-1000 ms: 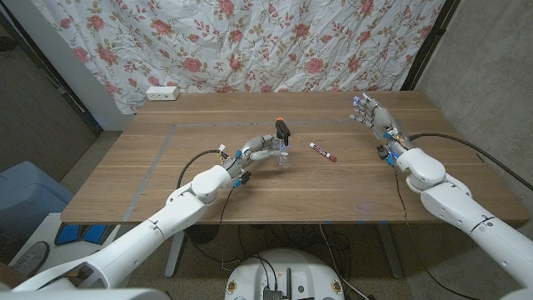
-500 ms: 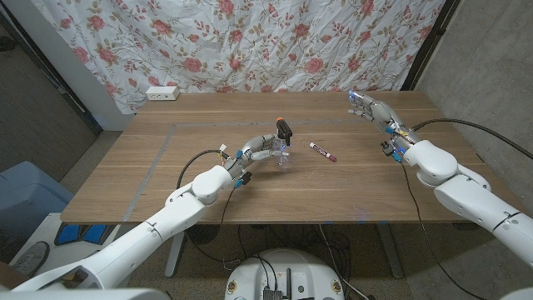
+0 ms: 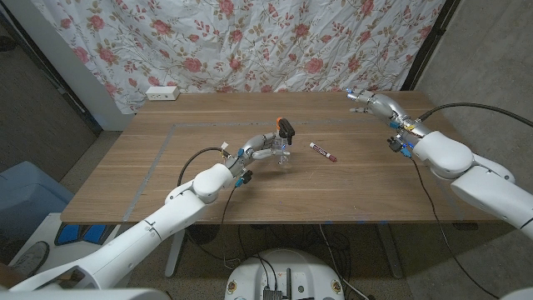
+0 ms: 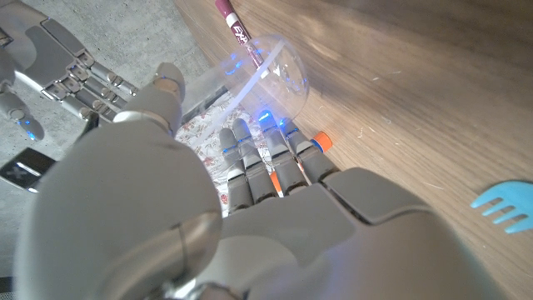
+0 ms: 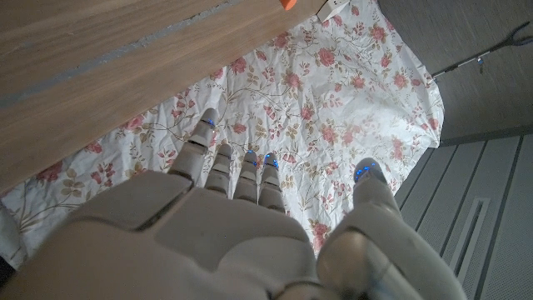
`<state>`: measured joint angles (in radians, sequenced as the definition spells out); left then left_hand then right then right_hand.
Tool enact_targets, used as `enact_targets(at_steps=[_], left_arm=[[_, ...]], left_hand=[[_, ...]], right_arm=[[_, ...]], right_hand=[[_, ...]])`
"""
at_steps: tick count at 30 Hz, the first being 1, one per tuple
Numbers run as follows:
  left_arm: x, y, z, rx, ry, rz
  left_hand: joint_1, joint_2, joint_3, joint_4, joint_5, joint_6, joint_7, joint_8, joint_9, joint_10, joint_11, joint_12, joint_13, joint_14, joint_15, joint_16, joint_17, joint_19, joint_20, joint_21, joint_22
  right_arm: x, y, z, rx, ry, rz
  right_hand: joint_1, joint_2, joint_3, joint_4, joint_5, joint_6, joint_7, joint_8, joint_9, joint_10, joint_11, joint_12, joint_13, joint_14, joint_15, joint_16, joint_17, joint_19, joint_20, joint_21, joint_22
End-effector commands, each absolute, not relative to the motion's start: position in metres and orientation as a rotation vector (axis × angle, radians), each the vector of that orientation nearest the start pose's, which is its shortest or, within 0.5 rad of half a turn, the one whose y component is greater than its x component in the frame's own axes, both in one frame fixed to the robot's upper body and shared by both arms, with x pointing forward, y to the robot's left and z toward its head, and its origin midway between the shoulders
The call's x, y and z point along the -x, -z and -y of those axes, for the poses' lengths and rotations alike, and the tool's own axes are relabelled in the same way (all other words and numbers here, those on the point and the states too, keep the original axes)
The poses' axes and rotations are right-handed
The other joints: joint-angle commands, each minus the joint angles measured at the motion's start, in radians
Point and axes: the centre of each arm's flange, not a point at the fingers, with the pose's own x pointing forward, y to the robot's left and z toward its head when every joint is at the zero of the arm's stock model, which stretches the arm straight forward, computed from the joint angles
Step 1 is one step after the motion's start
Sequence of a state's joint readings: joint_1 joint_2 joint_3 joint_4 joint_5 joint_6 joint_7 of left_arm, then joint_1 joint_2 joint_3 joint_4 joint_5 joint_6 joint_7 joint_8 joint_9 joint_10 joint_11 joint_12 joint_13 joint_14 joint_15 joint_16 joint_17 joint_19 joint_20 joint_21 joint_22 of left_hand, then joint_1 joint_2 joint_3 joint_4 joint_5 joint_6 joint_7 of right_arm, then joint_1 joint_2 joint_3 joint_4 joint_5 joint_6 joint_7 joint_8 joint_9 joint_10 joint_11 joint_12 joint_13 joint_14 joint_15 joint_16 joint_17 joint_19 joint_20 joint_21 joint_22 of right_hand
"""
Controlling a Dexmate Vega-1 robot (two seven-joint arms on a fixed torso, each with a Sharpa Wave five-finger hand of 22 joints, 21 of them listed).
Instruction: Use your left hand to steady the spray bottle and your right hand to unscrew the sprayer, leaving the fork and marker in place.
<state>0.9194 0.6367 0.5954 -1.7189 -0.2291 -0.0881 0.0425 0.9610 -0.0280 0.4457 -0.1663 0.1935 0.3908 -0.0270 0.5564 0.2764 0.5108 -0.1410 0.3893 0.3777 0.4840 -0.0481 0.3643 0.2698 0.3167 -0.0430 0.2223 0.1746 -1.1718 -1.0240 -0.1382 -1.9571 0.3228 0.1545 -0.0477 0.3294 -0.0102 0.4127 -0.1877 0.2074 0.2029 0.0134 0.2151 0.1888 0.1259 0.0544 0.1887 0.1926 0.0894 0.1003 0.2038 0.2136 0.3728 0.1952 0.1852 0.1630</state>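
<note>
Two hands, far from equally placed for the job. Left hand (image 3: 265,148) wrapped around the clear body of the spray bottle (image 3: 281,155), fingers curled on its side, thumb opposite in the left wrist view. Right hand (image 3: 372,103) holding nothing, fingers apart and extended, raised off the tabletop (image 3: 166,167) and well apart from the bottle.

From the right hand: bottle off toward the robot's left and somewhat nearer the robot, with the marker (image 3: 322,152) lying on the wood between the two, closer to the bottle than to the hand. From the left hand: marker just beyond the bottle on the outer side, fork (image 4: 500,207) close by on the wood, seen blue at the edge of the left wrist view; exact side hard to tell.

Bottle standing roughly upright in the left hand's grip, long axis near vertical, perhaps leaning a little. Black sprayer (image 3: 286,128) on top, above the left hand's fingers and free of them. Orange thing behind the bottle a separate object, not its nozzle, as far as the head view tells.

Judged from this: steadying done, unscrewing not yet begun. Next move likely a long sweep of the right hand inward and toward the robot, passing above the marker rather than through it, then down onto the sprayer from above, fingers closing round the collar, twist about the vertical axis. Main risks: brushing the marker on the way, or tipping the bottle by pushing sideways on the top.
</note>
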Motion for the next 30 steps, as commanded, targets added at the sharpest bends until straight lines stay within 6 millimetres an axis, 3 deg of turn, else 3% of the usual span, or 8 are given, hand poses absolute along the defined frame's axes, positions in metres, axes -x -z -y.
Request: enact_targets(at_steps=[1,18,20,30], left_arm=[[-0.577,0.048,-0.141,-0.539,0.431,0.597],[-0.576,0.042,-0.132,-0.595,0.401,0.592],[-0.576,0.042,-0.132,-0.601,0.4,0.592],[-0.574,0.046,-0.129,-0.605,0.387,0.595]], left_hand=[[0.008,0.016,-0.005,0.001,0.007,0.004,0.006,0.008,0.003,0.013,-0.007,0.003,0.007,-0.004,-0.11,0.007,0.001,0.003,-0.036,-0.002,0.005],[0.007,0.02,-0.021,0.001,0.007,0.011,0.007,0.018,-0.001,0.015,-0.006,0.002,0.017,-0.006,-0.108,0.009,-0.002,0.006,-0.037,-0.003,0.006],[0.007,0.02,-0.023,0.0,0.007,0.012,0.008,0.019,-0.001,0.015,-0.007,0.002,0.018,-0.006,-0.109,0.009,-0.002,0.006,-0.037,-0.003,0.006],[0.005,0.024,-0.031,0.002,0.008,0.012,0.011,0.022,-0.004,0.015,-0.003,0.001,0.023,-0.008,-0.107,0.01,-0.004,0.006,-0.036,-0.004,0.006]], right_arm=[[-0.474,-0.073,0.292,0.995,-0.145,0.69],[-0.454,-0.085,0.266,1.187,-0.123,0.65],[-0.45,-0.086,0.262,1.202,-0.125,0.648],[-0.44,-0.091,0.242,1.29,-0.16,0.653]], right_hand=[[0.025,-0.013,0.011,0.001,0.013,0.016,-0.005,0.011,0.007,-0.002,0.015,0.004,0.002,0.002,0.016,0.003,-0.001,-0.002,0.011,-0.005,0.003],[0.061,-0.048,0.016,0.006,0.032,0.017,-0.011,0.014,0.017,-0.04,0.033,-0.002,0.004,-0.022,0.058,-0.002,-0.001,-0.026,0.016,-0.008,0.004],[0.069,-0.053,0.018,0.009,0.038,0.025,-0.016,0.018,0.021,-0.06,0.04,-0.006,0.005,-0.031,0.077,-0.004,0.0,-0.04,0.018,-0.01,0.004],[0.071,-0.07,0.015,0.021,0.05,0.032,-0.027,0.022,0.035,-0.12,0.058,-0.009,0.006,-0.088,0.107,-0.013,0.003,-0.112,0.02,-0.016,0.005]])
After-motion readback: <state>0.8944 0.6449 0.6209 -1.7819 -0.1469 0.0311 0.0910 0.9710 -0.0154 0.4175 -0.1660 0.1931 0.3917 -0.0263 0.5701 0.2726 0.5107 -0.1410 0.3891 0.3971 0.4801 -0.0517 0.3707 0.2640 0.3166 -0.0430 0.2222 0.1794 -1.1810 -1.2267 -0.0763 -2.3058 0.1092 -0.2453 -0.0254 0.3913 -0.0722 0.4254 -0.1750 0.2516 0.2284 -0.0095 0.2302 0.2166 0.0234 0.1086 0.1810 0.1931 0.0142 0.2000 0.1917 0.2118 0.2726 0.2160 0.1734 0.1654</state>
